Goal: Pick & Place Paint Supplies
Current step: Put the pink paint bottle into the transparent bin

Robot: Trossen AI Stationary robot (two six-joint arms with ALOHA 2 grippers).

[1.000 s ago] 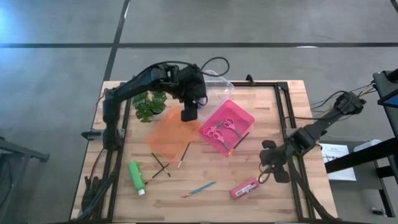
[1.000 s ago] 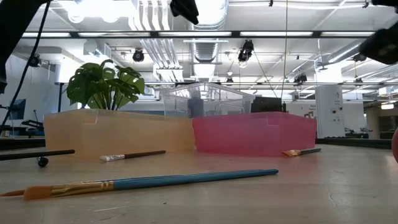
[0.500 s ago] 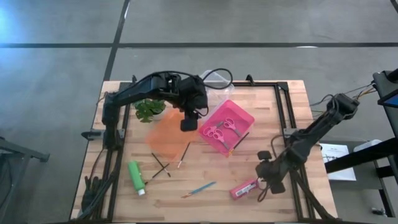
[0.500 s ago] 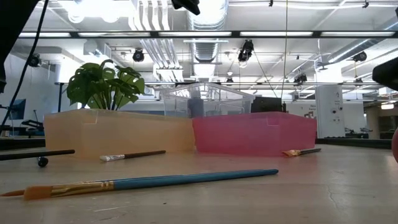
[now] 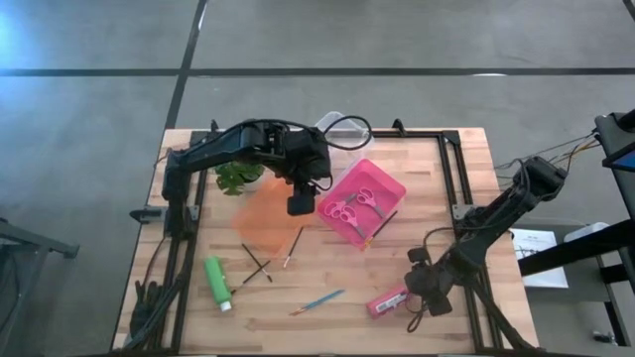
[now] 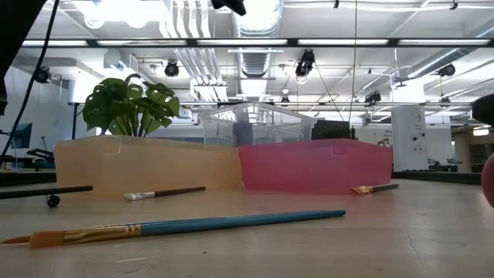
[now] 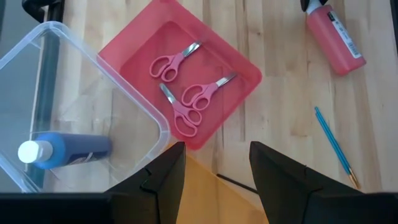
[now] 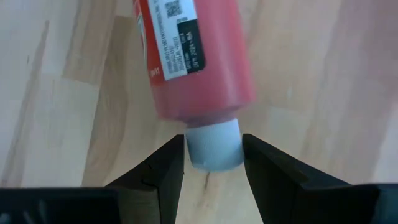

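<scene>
A red paint bottle (image 5: 389, 299) lies on its side near the table's front edge, its white cap (image 8: 213, 144) toward the right. My right gripper (image 5: 414, 288) is low over that end and open, one finger on each side of the cap. My left gripper (image 5: 298, 203) hangs open and empty, high above the seam between the orange tray (image 5: 268, 220) and the pink tray (image 5: 389, 186). Pink scissors (image 7: 186, 93) lie in the pink tray. A blue bottle (image 7: 65, 148) lies in the clear tray (image 7: 37, 68). A green bottle (image 5: 216, 283) and a blue brush (image 5: 317, 300) lie on the table. My right gripper's fingers (image 8: 168, 171) come from above, slanting down, and stand close on either side of the red bottle's white cap (image 8: 213, 155). I cannot tell whether they touch it. The bottle lies flat on the table.
Two dark brushes (image 5: 256, 266) lie crossed near the orange tray, with another brush (image 5: 294, 246) beside them and one (image 5: 382, 225) against the pink tray. A leafy plant (image 5: 238, 174) stands at the far left. A black frame (image 5: 451, 188) runs along the table's right side.
My right gripper has come down and toward the table's near edge, tipping steeper, until its fingers stand around the red bottle's cap. My left gripper has drifted a little toward the near edge, staying high and open. The bottle has not moved.
</scene>
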